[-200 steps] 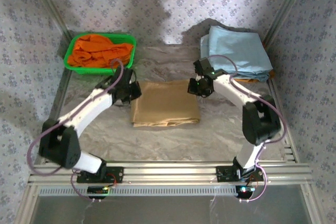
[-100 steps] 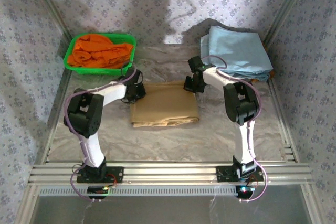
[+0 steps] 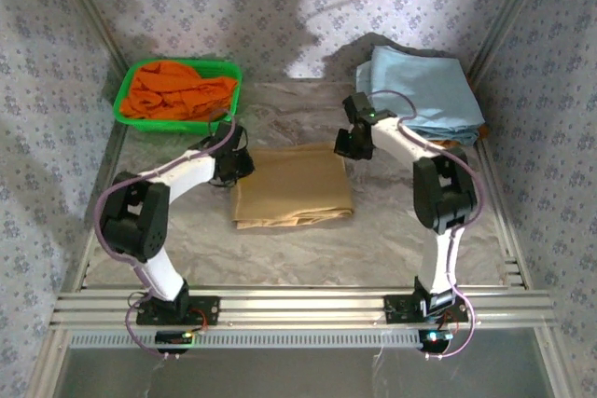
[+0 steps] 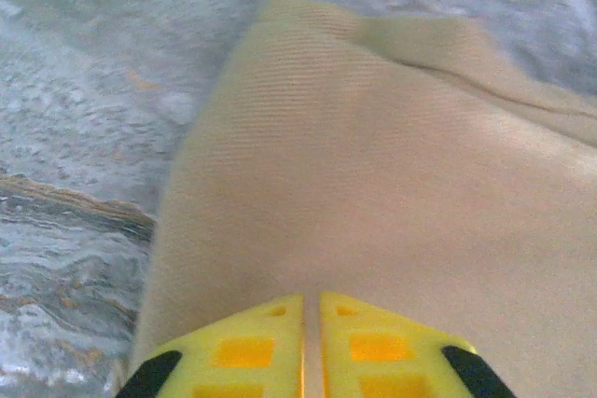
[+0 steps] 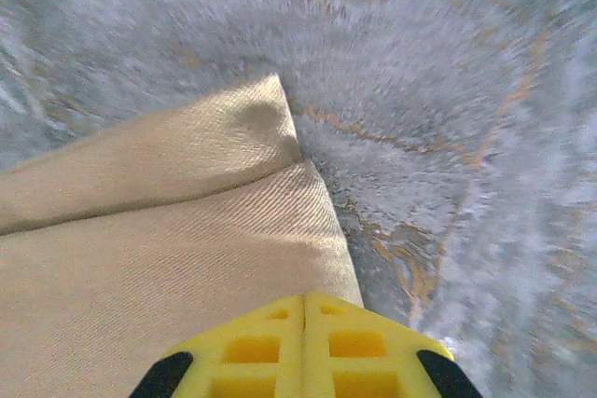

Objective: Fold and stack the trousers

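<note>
The trousers point(image 3: 293, 185) lie in the middle of the table as a flat tan folded rectangle. My left gripper point(image 3: 241, 167) sits at their far left corner, low over the cloth point(image 4: 373, 184). In the left wrist view its yellow fingers point(image 4: 252, 347) stand almost together with a hair-thin slit between them, and no cloth shows pinched there. My right gripper point(image 3: 347, 146) is at the far right corner. In the right wrist view its fingers point(image 5: 373, 347) are pressed together just above the folded edge of the trousers point(image 5: 168, 230), which rests on the table.
A green basket point(image 3: 121, 109) holding an orange garment point(image 3: 177, 90) stands at the back left. A stack of light blue garments point(image 3: 420, 90) lies at the back right. The aluminium rail point(image 3: 298, 303) runs along the near edge, with bare marbled table in front of the trousers.
Both arms have drawn their elbows back and in, while the grippers stay at the trousers' far corners. The right gripper shifted slightly farther back. The folded trousers have not moved.
</note>
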You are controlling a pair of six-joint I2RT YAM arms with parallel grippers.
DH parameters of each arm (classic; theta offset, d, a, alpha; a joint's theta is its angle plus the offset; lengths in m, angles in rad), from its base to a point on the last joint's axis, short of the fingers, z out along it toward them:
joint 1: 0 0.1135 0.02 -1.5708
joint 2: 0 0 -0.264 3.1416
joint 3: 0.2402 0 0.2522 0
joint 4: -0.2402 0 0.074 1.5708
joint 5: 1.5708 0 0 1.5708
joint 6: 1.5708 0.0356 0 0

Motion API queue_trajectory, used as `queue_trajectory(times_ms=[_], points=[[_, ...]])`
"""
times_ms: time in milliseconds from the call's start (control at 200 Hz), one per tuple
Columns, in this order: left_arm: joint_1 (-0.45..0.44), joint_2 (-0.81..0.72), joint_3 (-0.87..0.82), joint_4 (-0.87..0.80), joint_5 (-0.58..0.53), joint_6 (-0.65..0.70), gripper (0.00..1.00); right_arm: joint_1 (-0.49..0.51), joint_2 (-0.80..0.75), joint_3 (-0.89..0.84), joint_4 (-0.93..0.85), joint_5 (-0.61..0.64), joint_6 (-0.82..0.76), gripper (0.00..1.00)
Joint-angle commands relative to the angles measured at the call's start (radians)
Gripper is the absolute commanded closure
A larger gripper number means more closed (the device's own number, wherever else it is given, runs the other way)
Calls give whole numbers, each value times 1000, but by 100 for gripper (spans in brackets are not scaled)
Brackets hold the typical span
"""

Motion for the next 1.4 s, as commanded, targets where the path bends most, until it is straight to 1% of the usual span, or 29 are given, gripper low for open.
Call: queue_trajectory(times_ms=[0, 20, 90, 110, 130, 200, 225, 255, 310, 380, 525, 600, 650, 690, 755, 795, 874, 969, 1029, 1084, 1189, 1284, 1349, 1394], points=[[-73, -62, 87, -50, -32, 77, 80, -21, -145, -33, -23, 99, -1, 82], [-85, -63, 95, -45, -34, 86, 79, -27, -164, -45, -18, 117, 3, 79], [-125, -65, 116, -29, -43, 109, 78, -46, -232, -98, 5, 187, 12, 75], [-133, -67, 119, -27, -46, 112, 77, -51, -250, -115, 10, 211, 17, 72], [-142, -70, 121, -22, -47, 114, 77, -56, -267, -133, 10, 238, 26, 67], [-171, -96, 105, 2, -54, 123, 76, -69, -317, -188, 79, 307, 42, 42], [-179, -109, 96, 8, -57, 125, 76, -71, -324, -204, 99, 326, 40, 36], [-186, -128, 84, 13, -66, 125, 76, -72, -320, -211, 116, 325, 31, 32], [-192, -163, 53, 17, -81, 116, 76, -73, -267, -173, 103, 287, 8, 29], [-192, -209, 9, 20, -95, 106, 75, -57, -155, -68, 23, 280, -1, 28], [-190, -291, -83, 23, -132, 91, 75, -12, 88, 135, -133, 437, 43, 24], [-183, -327, -123, 26, -134, 86, 75, -2, 178, 230, -188, 507, 61, 20], [-178, -353, -146, 27, -134, 82, 75, 2, 229, 295, -229, 552, 106, 18], [-173, -375, -166, 33, -133, 80, 75, 4, 265, 342, -258, 568, 125, 14], [-163, -413, -195, 44, -131, 74, 75, 2, 324, 421, -290, 568, 138, 12], [-154, -435, -213, 53, -127, 71, 75, 5, 371, 500, -338, 577, 143, 10], [-135, -471, -241, 63, -116, 64, 75, 7, 453, 619, -419, 599, 143, 9], [-111, -505, -268, 76, -90, 56, 75, -3, 572, 806, -536, 602, 128, 10], [-97, -518, -282, 79, -82, 53, 75, -16, 637, 900, -569, 552, 80, 12], [-85, -530, -292, 81, -76, 48, 75, -32, 684, 968, -614, 539, 88, 15], [-64, -545, -303, 83, -58, 36, 76, -50, 713, 965, -627, 510, 76, 19], [-56, -554, -311, 90, -43, 31, 76, -68, 726, 952, -639, 510, 48, 26], [-53, -559, -316, 98, -42, 31, 77, -82, 731, 944, -644, 512, 46, 35], [-50, -560, -318, 101, -40, 31, 78, -90, 730, 936, -647, 520, 60, 45]])
